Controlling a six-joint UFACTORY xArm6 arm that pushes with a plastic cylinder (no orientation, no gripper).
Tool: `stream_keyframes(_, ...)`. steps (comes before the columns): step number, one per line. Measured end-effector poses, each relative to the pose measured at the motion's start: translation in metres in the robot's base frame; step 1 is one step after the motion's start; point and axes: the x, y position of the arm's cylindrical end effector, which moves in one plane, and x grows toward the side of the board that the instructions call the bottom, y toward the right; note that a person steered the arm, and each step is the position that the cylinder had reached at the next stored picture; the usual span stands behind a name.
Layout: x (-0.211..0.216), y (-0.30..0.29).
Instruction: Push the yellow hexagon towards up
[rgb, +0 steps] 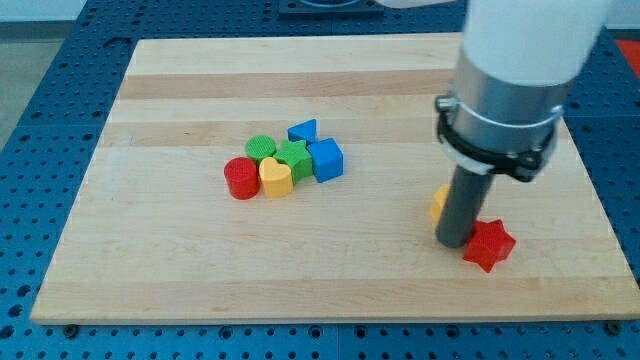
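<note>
My tip (453, 243) touches the yellow hexagon (439, 203) (mostly hidden), which lies just behind.

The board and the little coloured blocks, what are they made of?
The board looks like pale unvarnished wood: lengthwise grain and joined strips show. The blocks, such as the red star and blue cube, look like matte plastic or painted wood; uniform colour, no grain visible.

A robotics lab bench is showing here: a wooden board (330, 290) is lying on a blue perforated mounting plate (40, 120), under a robot arm (520, 70).
</note>
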Motion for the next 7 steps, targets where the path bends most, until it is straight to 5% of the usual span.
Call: stream_keyframes(7, -0.102, -0.037)
